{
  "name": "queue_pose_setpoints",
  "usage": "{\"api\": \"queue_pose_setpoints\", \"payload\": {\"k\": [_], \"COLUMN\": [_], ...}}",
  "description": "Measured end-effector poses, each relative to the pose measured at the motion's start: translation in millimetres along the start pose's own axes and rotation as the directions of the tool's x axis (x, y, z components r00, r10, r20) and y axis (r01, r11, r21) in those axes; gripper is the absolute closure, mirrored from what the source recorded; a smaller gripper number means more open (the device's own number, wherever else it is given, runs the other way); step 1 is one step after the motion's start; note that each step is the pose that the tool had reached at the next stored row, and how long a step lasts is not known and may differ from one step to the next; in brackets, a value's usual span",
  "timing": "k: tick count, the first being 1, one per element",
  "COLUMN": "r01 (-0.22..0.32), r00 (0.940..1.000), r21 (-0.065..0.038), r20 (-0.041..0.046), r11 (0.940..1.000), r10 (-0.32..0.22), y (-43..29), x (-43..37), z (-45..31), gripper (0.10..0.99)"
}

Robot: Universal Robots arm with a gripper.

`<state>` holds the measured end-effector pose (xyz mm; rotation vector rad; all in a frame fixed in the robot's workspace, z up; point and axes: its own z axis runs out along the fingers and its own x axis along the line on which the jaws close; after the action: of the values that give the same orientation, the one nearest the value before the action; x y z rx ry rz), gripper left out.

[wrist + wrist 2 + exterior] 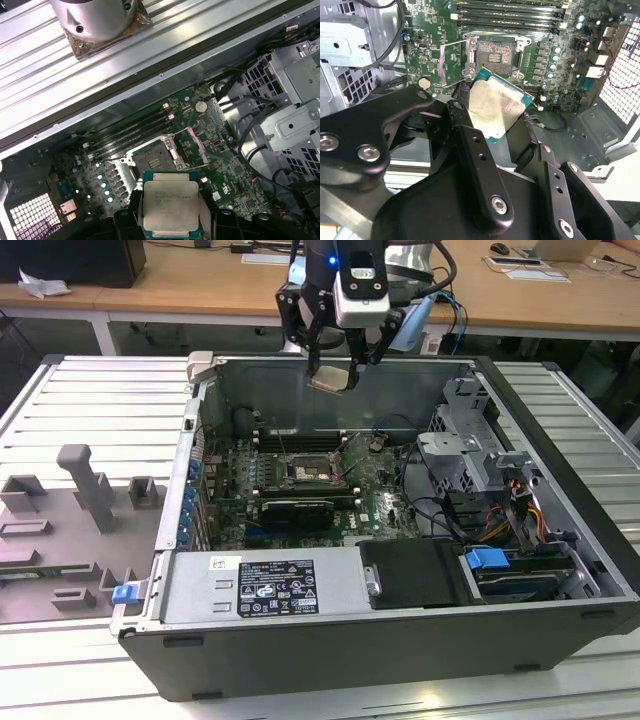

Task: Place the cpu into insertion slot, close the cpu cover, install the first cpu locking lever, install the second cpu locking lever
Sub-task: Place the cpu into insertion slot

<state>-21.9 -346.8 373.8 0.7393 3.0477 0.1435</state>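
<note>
Well off to the exterior view's left of the gripper (pixel 333 368): a grey moulded fixture (pixel 85 505), matte, all blocky posts and recesses, on a ribbed metal table (pixel 90 400). Nearer the gripper, an open computer case (pixel 190 540) — dark outer shell, bare sheet-metal walls — with a green motherboard (pixel 385 508) flat on its floor.

Pinches the cpu (pixel 333 378) by two opposite edges, black fingers (pixel 465 125) pressed against it, high over the case near its rear wall. In the second wrist view, a flat square cpu (pixel 494 104) tilted in the grip, with a dull silvery-grey top, faintly smudged, and a thin green rim. In the first wrist view, the same cpu (pixel 171 205) with rounded corners on the metal lid, black fingers close on either side.

Beneath the gripper and well apart from the chip: the insertion slot (pixel 496 52), a square bed of fine gold-brown contacts in a metal surround. Just beside it the cpu cover (pixel 443 62), a thin silvery frame with a square opening, swung open off the socket. Long dark memory slots (pixel 135 129) in parallel rows past the socket.

Lower and to the exterior view's right of the gripper: a perforated grey drive cage (pixel 465 435), black cables and a blue plastic latch (pixel 488 560).
</note>
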Motion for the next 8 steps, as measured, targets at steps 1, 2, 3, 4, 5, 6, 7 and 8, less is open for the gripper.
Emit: {"api": "queue_pose_setpoints", "payload": {"k": [1, 2, 3, 4, 5, 6, 7, 8], "r01": [-0.014, -0.019, -0.024, -0.03, -0.035, -0.047, -0.057, -0.067], "r00": [0.9999, 0.9998, 0.9997, 0.9995, 0.9994, 0.9989, 0.9984, 0.9977], "r21": [0.0, 0.0, 0.0, -0.001, -0.001, -0.001, -0.001, -0.002], "r20": [0.0012, 0.0017, 0.0022, 0.0027, 0.0031, 0.0042, 0.005, 0.0059], "r11": [0.9999, 0.9998, 0.9997, 0.9995, 0.9994, 0.9989, 0.9984, 0.9978], "r10": [0.014, 0.019, 0.024, 0.03, 0.035, 0.047, 0.057, 0.067], "y": [0.0, 0.0, 0.0, -0.1, 0.0, -0.1, -0.1, -0.1], "x": [0.0, 0.1, 0.1, 0.1, 0.1, 0.2, 0.2, 0.3], "z": [0.1, 0.1, 0.1, 0.1, 0.1, 0.2, 0.2, 0.2], "gripper": [0.549, 0.549, 0.549, 0.549, 0.549, 0.549, 0.549, 0.549]}}
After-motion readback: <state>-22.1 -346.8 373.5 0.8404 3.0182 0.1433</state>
